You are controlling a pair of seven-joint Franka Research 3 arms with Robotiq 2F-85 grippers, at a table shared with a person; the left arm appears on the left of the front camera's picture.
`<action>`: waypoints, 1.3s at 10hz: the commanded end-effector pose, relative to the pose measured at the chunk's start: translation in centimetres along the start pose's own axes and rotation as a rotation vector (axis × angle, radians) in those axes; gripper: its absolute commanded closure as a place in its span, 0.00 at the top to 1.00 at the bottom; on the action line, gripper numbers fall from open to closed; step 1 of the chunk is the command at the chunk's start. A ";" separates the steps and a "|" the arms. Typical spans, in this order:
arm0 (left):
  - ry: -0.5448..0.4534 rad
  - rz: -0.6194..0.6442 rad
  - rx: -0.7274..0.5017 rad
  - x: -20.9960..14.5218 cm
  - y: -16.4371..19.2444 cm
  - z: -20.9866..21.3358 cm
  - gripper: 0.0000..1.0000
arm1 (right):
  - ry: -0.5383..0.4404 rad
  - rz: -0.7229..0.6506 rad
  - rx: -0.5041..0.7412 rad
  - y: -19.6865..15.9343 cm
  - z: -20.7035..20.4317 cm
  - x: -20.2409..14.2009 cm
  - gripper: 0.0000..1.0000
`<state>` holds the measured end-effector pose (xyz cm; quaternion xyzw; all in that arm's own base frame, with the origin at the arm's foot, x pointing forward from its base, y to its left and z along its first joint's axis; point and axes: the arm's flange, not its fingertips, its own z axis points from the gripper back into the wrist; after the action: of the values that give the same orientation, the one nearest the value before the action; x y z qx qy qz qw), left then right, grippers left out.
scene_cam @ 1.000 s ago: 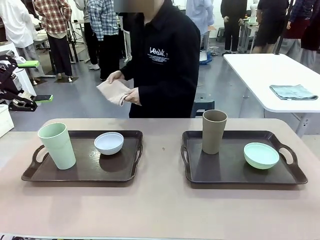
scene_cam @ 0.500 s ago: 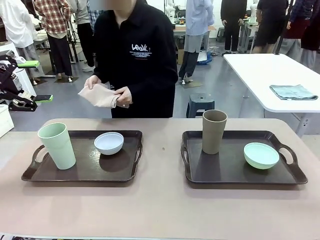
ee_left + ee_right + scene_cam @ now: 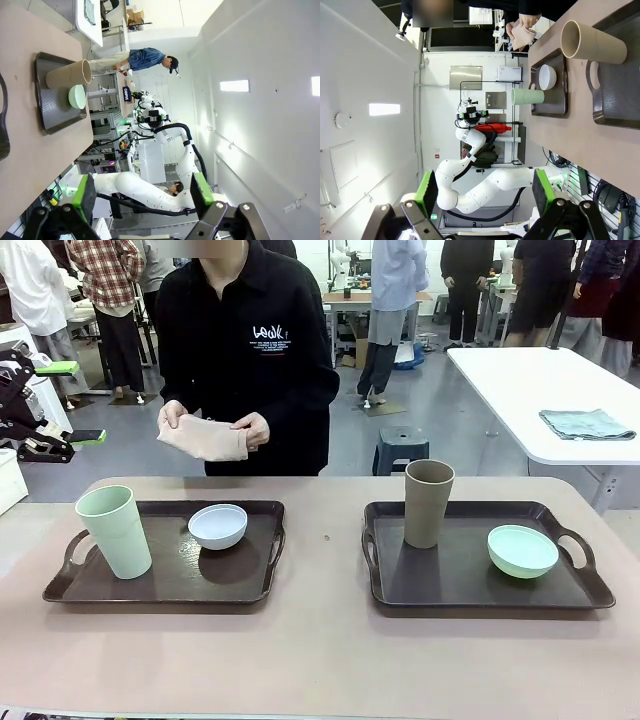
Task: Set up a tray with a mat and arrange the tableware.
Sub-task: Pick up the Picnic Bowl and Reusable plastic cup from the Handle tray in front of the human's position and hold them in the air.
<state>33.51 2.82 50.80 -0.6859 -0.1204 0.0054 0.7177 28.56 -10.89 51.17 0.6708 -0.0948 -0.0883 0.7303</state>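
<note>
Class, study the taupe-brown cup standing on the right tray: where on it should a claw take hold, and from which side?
Probably the rim of the taupe-brown cup, from straight above: it stands upright with its mouth open, so one finger can go inside, one outside. The mint bowl sits apart to its right, leaving room.

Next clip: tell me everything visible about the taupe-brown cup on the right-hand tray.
The taupe-brown cup is tall and handleless, with plain matte walls that narrow slightly toward the base; it looks like moulded plastic. It stands upright, mouth up, and the right wrist view shows its inside empty. It sits in the far left part of the dark brown tray, near the left handle, touching only the tray floor. The mint green bowl sits apart to its right.
</note>
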 end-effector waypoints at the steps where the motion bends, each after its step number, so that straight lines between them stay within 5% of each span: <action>1: -0.006 -0.027 -0.024 0.1 0.2 0.0 1.00 | -0.013 0.003 0.005 -0.1 -0.2 0.1 1.00; 13: -0.006 -0.027 -0.024 0.1 0.2 0.0 1.00 | -0.013 0.003 0.005 -0.1 -0.2 0.1 1.00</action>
<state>33.51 2.82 50.80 -0.6859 -0.1204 0.0054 0.7176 28.56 -10.89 51.17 0.6707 -0.0948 -0.0883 0.7303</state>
